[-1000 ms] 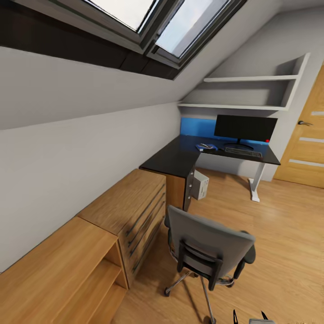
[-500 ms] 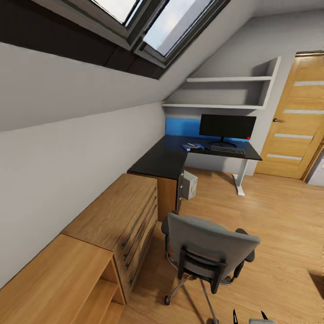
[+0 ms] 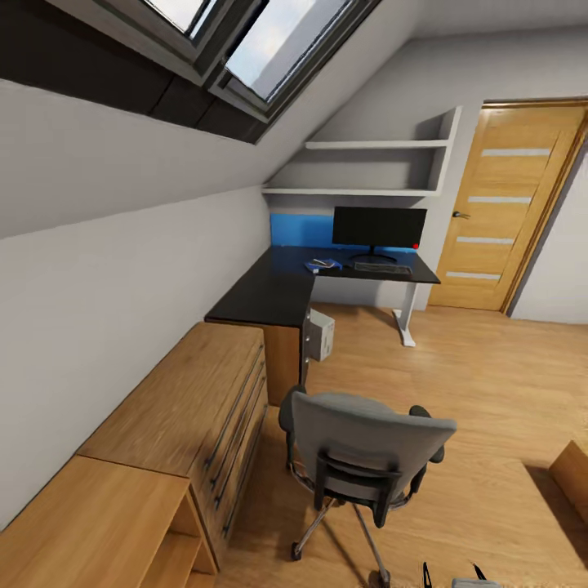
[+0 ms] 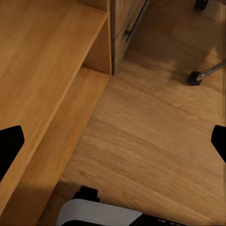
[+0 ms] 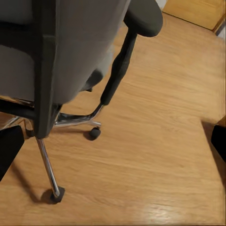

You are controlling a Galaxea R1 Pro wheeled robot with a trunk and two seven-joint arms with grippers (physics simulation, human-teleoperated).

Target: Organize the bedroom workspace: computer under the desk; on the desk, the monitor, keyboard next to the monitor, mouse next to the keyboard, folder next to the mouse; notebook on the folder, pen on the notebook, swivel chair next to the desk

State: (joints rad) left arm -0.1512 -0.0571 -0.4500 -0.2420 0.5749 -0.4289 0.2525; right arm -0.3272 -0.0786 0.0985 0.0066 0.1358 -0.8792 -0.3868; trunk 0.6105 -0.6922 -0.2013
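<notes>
Jaws spread wide on both our grippers and holding nothing, we should approach the swivel chair (image 3: pixel 363 453) squarely from behind to push it toward the desk (image 3: pixel 278 290).

Bright, even daylight from skylights (image 3: pixel 245 41); soft shadow under swivel chair (image 3: pixel 363 457) on floor (image 3: pixel 490 384); faint sheen on desk (image 3: pixel 269 290); wide-angle stretch at edges; far items soft.
</notes>
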